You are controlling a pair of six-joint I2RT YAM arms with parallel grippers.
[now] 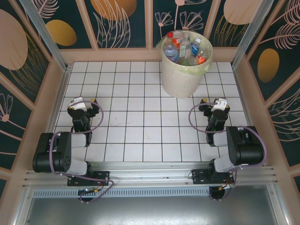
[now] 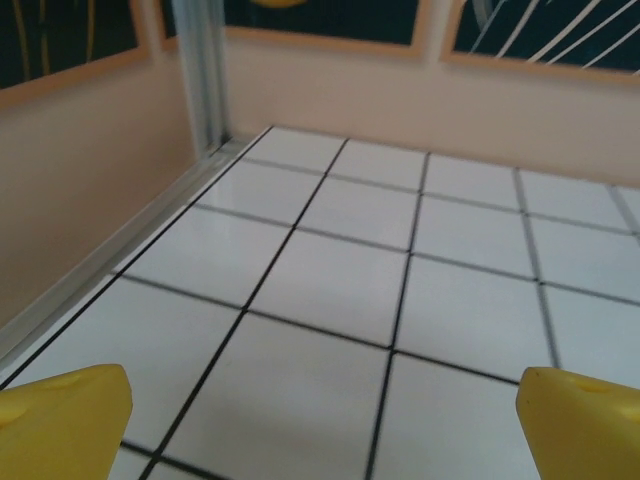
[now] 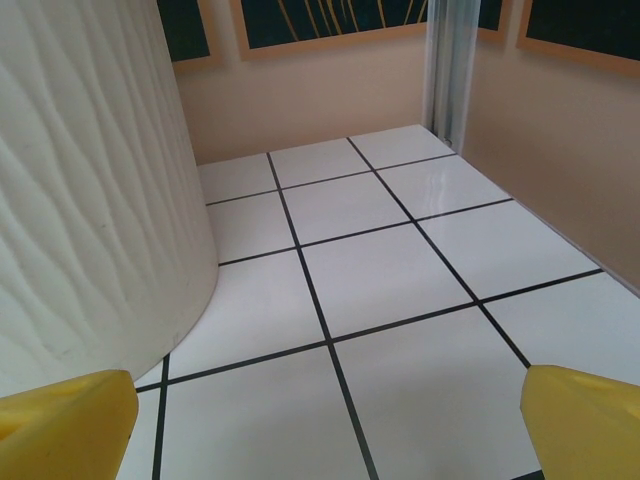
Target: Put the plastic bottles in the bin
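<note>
Dark wall panels with pale leaf and disc patterns, framed in peach, close in a white tiled surface (image 1: 140,122) ruled with thin black lines. From the top camera you see the large round cream-white bin (image 1: 180,82), lined with a pale yellow-green bag, standing at the far edge of the surface, a little right of centre. The small clear plastic bottles (image 1: 183,47) are piled inside it, some upright and some leaning, with red, blue and white labels and caps showing above the rim. Your left arm (image 1: 63,152) and right arm (image 1: 236,147) sit folded at the near edge, each reaching forward over bare tiles. They are well apart from each other and from the bin, and the right arm is the nearer to it.

Through the left wrist camera, the left jaws stand wide apart. One yellow fingertip (image 2: 65,415) sits in each bottom corner, with only tiles between them. A peach side wall and a silver metal post (image 2: 205,70) rise beyond.

Through the right wrist camera, the right jaws are likewise spread wide and hold nothing, with a yellow fingertip (image 3: 590,420) in each lower corner. The bin's rippled cream wall takes up the left side, resting on the tiles just ahead of the left-hand fingertip.
</note>
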